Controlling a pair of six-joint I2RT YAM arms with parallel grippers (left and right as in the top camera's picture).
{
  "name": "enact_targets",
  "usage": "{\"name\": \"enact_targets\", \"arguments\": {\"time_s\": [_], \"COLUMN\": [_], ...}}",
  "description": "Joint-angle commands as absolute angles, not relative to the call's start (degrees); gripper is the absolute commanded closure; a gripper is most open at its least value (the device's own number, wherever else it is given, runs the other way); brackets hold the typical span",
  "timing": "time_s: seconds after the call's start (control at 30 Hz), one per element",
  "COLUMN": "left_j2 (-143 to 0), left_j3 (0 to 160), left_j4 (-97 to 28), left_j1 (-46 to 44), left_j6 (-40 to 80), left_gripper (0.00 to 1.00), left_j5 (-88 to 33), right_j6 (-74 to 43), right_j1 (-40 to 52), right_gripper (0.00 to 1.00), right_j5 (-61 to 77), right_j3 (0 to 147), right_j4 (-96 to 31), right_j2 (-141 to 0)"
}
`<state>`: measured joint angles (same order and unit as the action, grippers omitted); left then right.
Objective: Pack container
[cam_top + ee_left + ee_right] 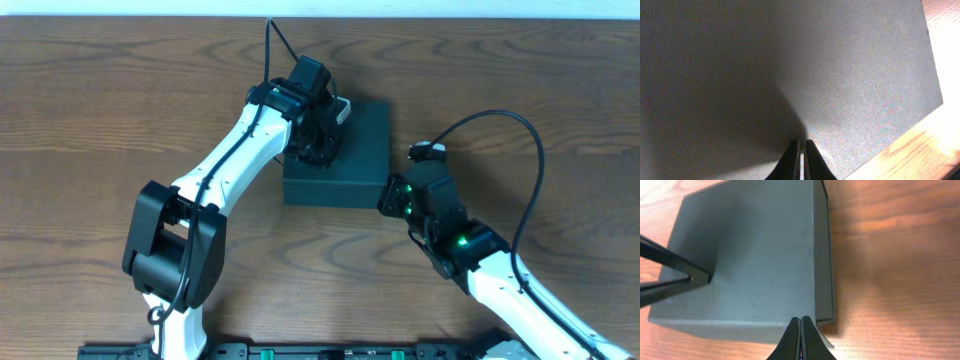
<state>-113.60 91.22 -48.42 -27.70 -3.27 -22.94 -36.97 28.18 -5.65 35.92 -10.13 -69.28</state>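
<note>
The container (pixel 352 155), a dark teal-green matte box, lies at the middle of the table with its lid down but its front flap not yet shut. Its lid fills the left wrist view (pixel 790 70) and shows in the right wrist view (pixel 760 255). My left gripper (pixel 318 150) is shut, its tips (pixel 803 142) pressed down on the lid near the box's left part; they also show in the right wrist view (pixel 702 276). My right gripper (pixel 390 197) is shut and empty, its tips (pixel 800 320) at the box's near right side wall.
The wooden table (pixel 520 80) surrounds the box. No snack packets are in view.
</note>
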Motion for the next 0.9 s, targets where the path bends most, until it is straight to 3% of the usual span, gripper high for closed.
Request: {"name": "enact_targets", "arguments": {"time_s": [0.0, 0.33, 0.87], "left_j2": [-115.02, -115.02, -115.02], "left_j3": [88.18, 88.16, 88.16], "left_j4": [-49.67, -49.56, -50.41], "left_j1": [-28.62, -28.56, -28.53], "left_j6": [-3.86, -3.86, -3.90], "left_gripper": [0.94, 0.94, 0.94], "left_j5": [-21.37, -20.56, -20.49], "right_j6": [-35.83, -34.72, -42.89], "right_j1": [27.83, 31.99, 35.33], "right_gripper": [0.98, 0.98, 0.98], "right_j5": [-2.85, -0.38, -1.74], "right_j3": [36.03, 35.79, 35.79], "right_j4": [-11.22, -7.27, 10.94], "right_j2": [-69.67, -80.62, -97.38]}}
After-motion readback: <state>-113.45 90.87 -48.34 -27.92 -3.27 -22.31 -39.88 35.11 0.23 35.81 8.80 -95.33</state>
